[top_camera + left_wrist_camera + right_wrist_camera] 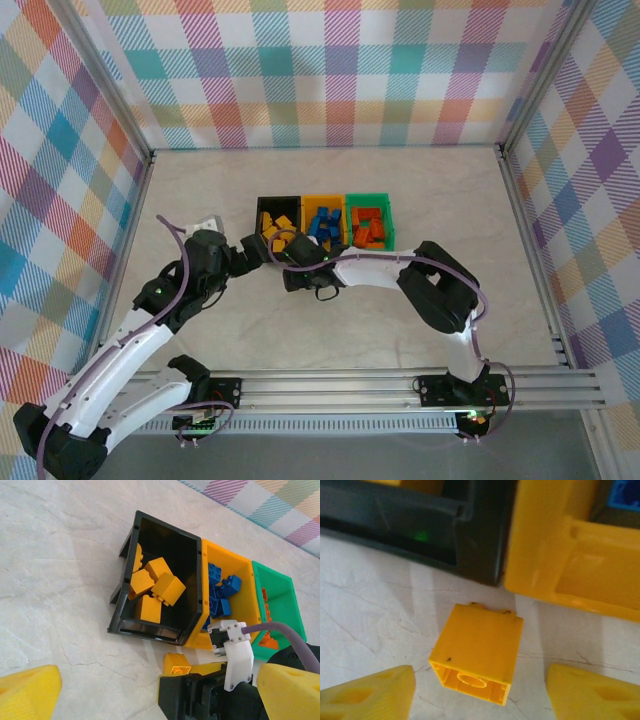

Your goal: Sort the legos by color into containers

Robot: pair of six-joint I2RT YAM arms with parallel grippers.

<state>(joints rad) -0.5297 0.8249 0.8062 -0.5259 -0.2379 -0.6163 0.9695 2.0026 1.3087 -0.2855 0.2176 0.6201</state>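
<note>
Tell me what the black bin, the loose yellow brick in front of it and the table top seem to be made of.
The black bin: moulded plastic, glossy; its walls show reflections. The yellow brick: hard plastic, smooth satin, hollow moulded underside with a tube. The table top: pale marble pattern with grey veins, perhaps printed laminate rather than stone; matte.

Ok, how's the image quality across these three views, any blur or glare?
Top external: even light, soft shadows on the table. Left wrist: black bin sharp, its own fingers blurred. Right wrist: yellow brick fairly sharp, green glint on the black bin's wall.
</note>
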